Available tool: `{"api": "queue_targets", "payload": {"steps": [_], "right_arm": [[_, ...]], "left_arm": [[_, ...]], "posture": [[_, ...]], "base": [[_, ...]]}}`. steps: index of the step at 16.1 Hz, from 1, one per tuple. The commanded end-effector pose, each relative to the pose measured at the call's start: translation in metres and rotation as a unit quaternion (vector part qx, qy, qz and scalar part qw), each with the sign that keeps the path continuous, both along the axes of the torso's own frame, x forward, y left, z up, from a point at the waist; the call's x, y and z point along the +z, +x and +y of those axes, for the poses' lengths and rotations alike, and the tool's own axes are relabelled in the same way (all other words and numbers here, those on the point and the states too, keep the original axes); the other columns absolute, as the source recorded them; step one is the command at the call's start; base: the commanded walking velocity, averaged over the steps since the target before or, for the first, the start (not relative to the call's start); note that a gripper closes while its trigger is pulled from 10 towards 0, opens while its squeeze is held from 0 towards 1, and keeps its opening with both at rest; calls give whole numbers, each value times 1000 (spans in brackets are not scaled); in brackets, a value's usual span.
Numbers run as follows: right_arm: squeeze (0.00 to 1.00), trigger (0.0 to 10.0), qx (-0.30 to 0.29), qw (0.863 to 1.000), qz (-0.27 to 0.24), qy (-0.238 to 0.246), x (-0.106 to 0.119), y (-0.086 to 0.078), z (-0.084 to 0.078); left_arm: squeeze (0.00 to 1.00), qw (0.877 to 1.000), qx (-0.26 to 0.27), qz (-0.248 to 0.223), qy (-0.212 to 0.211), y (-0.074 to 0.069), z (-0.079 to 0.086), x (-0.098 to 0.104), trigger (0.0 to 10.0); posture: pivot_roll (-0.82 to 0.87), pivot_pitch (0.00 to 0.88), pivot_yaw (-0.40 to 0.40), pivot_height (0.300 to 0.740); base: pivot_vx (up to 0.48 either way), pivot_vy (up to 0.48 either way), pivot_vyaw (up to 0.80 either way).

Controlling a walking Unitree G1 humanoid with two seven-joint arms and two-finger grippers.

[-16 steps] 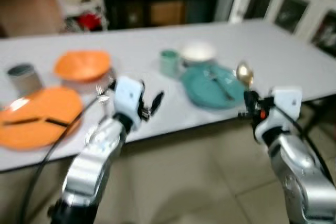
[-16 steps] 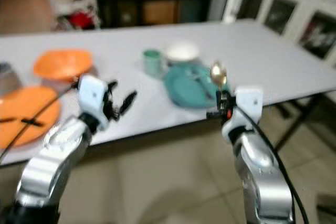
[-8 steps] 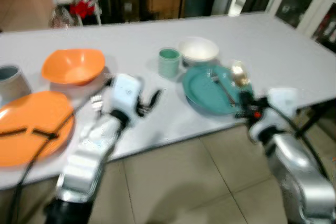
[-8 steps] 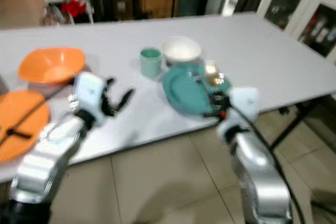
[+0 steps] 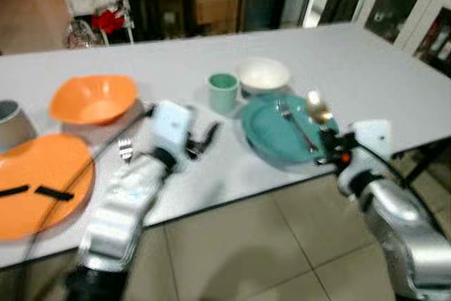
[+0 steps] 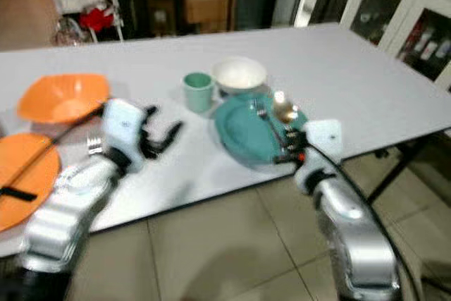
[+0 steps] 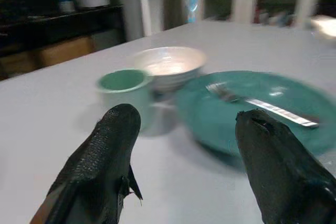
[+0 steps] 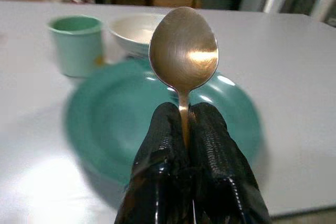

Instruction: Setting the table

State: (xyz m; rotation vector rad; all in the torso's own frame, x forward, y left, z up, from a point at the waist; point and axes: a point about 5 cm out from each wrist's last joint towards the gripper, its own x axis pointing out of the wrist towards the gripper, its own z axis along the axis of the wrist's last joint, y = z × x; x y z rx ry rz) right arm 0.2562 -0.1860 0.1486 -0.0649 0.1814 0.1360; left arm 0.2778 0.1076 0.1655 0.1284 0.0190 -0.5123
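The right gripper (image 8: 185,129) has its two black fingers pressed together on the thin handle of a spoon (image 8: 183,48), with no gap between them but the handle itself. The spoon stands upright out of the fingertips, its golden bowl well above them and facing the wrist camera. Just beyond and below this gripper lies the teal plate (image 5: 271,132), and the gripper hangs at the plate's near edge — close to the table's front rim. A fork (image 5: 296,123) lies on the plate, slanted, its tines pointing away from the gripper. Further out past the plate, beyond the spoon's bowl, stand a green cup (image 8: 77,43) and a white bowl (image 8: 135,31), side by side and near each other.

The left gripper (image 7: 184,161) is spread wide and holds nothing; between its two fingers the table top shows bare. Ahead of it the green cup and white bowl sit close together, the teal plate with its fork beside them, towards the right gripper. Off to this gripper's outer side — the robot's left — sit an orange bowl (image 5: 93,98) and an orange plate (image 5: 39,181), with a second fork (image 5: 125,150) just by the left forearm.
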Motion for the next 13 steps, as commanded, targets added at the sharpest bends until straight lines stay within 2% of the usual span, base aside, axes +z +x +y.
{"api": "queue_targets", "payload": {"steps": [1, 4, 6, 8, 10, 13], "right_arm": [[0, 10000, 6, 1000, -4, 7, 3, 2, 4], [0, 10000, 1, 1000, -1, 14, 3, 1, 3], [0, 10000, 3, 1000, 1, 13, 3, 2, 1], [0, 10000, 7, 1000, 0, 9, 4, 2, 1], [0, 10000, 46, 998, 32, -12, -3, 4, 3], [0, 10000, 85, 994, 57, -31, -8, 8, 5]], "left_arm": [[0, 1000, 10, 0, 7, 2, 7, 1, 10000], [0, 1000, 8, 0, 7, 2, 8, 2, 10000], [0, 1000, 7, -1, 7, 2, 7, 2, 10000], [0, 1000, 6, -1, 7, 2, 8, 2, 10000], [0, 999, -15, -8, 35, 0, 10, 0, 10000], [0, 998, -29, -3, 49, 0, 13, 0, 10000]], "posture": [[-23, 0, -41, 740], [-23, 0, -41, 740], [-23, 0, -41, 740], [-23, 0, -41, 740], [-19, 0, -45, 740], [-18, 0, -43, 740]], "base": [[300, 0, 0], [324, 0, 0], [324, 0, -556], [317, 0, 0], [0, 0, 0], [0, 0, 0]]}}
